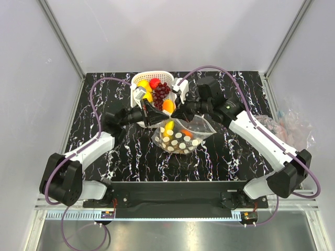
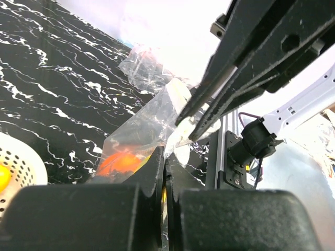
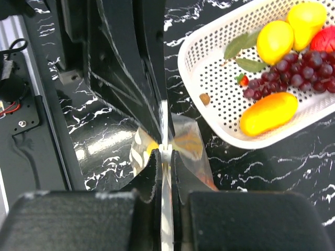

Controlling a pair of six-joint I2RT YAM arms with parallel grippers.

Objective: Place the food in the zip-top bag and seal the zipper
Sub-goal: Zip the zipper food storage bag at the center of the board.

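The left tool (image 2: 164, 164) is closed tight and pinches the top edge of the zip-top bag (image 1: 183, 137). Behind it, at the far edge of the worktop (image 1: 104, 99), the white basket (image 1: 137, 78) holds lemons (image 3: 276, 39), dark grapes (image 3: 298, 70), a strawberry (image 3: 327, 39) and an orange fruit (image 3: 269, 112). The bag hangs over the middle of the worktop, with an orange piece (image 2: 121, 162) inside. The right tool (image 3: 165, 157) is closed narrow on the same edge, just beside the left one.
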